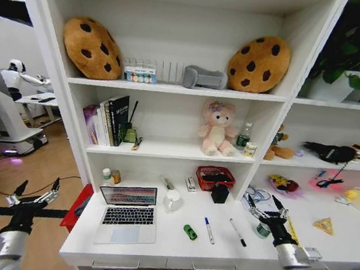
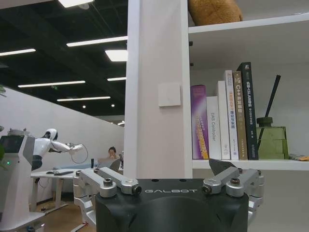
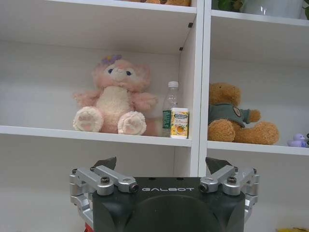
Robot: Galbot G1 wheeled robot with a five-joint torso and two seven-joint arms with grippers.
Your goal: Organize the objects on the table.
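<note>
Left gripper [image 1: 36, 193]: it is being held off the surface's end, beyond the laptop's near corner; the jaws are spread apart, with nothing between them.
Right gripper [image 1: 264, 206]: it is being held above the surface on the far side of the pens from the laptop, beside a small green-labelled container [image 1: 263, 230]; the jaws are likewise released and empty.
Surface [image 1: 169, 246]: nothing is being lifted from it; judged from this, the organizing is barely being started.
Laptop [image 1: 128, 213]: it is being kept open near the front edge, serving as the landmark.
Green toy [image 1: 190, 232]: it is lying just beside the laptop, toward the right gripper.
Blue marker [image 1: 209, 230]: it is lying past the toy, farther from the laptop.
Black marker [image 1: 237, 232]: it is lying farther still, nearest the right gripper.
White mug [image 1: 172, 200]: it is standing just beside the laptop's screen corner.
Small bottles [image 1: 111, 176]: they are standing behind the laptop, against the shelf upright.
Red basket [image 1: 215, 178]: it is being kept behind the mug, with a black object [image 1: 219, 193] in front of it.
Risk: the markers are likely to be rolled away if pinched off-centre, being thin and round; the mug or the laptop's screen could be knocked by an arm being swung low across them; the tiny toy could be pushed off the front edge.
</note>
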